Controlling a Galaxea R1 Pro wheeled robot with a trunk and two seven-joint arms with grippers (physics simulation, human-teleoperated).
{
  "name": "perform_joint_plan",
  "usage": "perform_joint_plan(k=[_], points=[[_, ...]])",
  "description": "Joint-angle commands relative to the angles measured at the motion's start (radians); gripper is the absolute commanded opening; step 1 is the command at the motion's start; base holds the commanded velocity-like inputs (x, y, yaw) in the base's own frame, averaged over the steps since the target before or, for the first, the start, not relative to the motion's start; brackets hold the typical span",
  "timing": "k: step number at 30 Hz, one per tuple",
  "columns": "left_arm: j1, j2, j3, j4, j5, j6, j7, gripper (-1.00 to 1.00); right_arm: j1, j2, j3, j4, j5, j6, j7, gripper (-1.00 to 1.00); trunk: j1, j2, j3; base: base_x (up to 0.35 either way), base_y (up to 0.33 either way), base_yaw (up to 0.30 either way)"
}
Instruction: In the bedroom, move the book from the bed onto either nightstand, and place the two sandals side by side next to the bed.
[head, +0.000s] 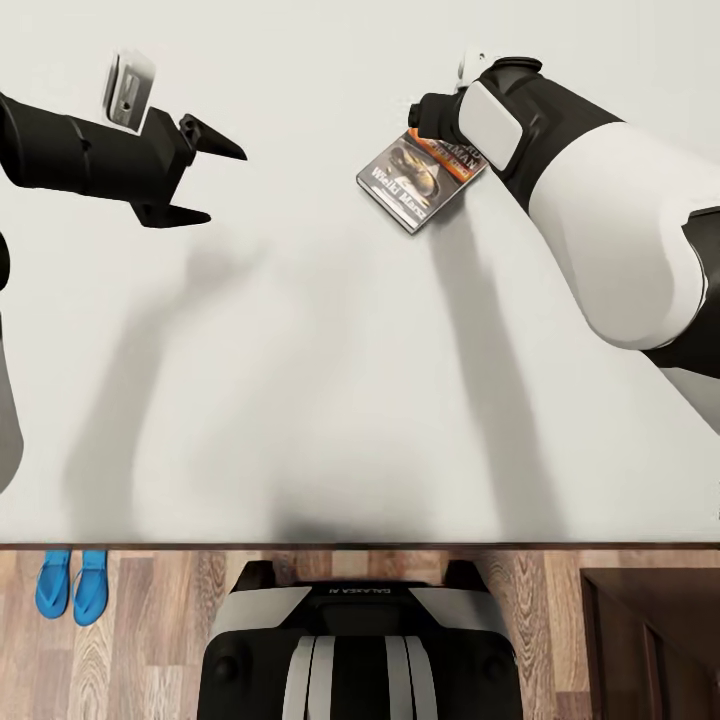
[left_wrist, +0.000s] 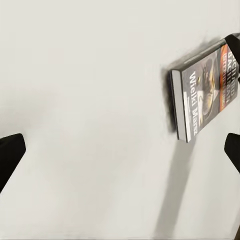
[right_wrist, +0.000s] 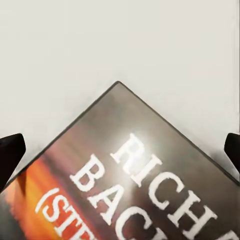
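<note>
The book (head: 418, 181) lies flat on the pale mattress of the bed (head: 300, 380), dark cover up with an orange band. My right gripper (head: 436, 118) hovers over its far end. In the right wrist view its dark fingertips (right_wrist: 10, 155) stand wide apart with the book (right_wrist: 130, 190) close below, so the right gripper (right_wrist: 120, 150) is open. My left gripper (head: 208, 182) is open above bare mattress, well to the left of the book (left_wrist: 200, 97). The two blue sandals (head: 72, 585) lie side by side on the wood floor by the bed's near edge.
The bed's dark frame edge (head: 300, 546) runs across in front of my base. A dark brown nightstand (head: 650, 640) stands on the floor at the lower right. Wood-plank floor (head: 150, 650) stretches between the sandals and my base.
</note>
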Motion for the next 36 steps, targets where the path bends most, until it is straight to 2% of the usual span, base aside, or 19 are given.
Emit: perform_joint_plan(k=[1,13,26,36], points=[[-0.001,0.001,0.000,0.000,0.004,0.008,0.007,1.00,0.000,0.000,0.006,-0.002,-0.010,0.005,-0.006,1.00,-0.001,0.000,0.000,-0.282,0.000,0.000],[-0.001,0.002,0.000,0.000,0.005,0.009,0.007,1.00,0.000,0.000,0.007,-0.003,-0.010,0.005,-0.005,1.00,-0.001,0.000,0.000,-0.266,0.000,0.000],[-0.001,0.002,0.004,0.000,0.004,0.010,0.007,1.00,0.000,0.000,0.007,-0.003,-0.010,0.005,-0.005,1.00,-0.001,0.000,0.000,-0.041,0.020,0.000],[-0.001,0.003,0.004,0.000,0.005,0.009,0.007,1.00,0.000,0.000,0.007,-0.003,-0.010,0.005,-0.005,1.00,-0.001,0.000,0.000,-0.005,0.194,0.000]])
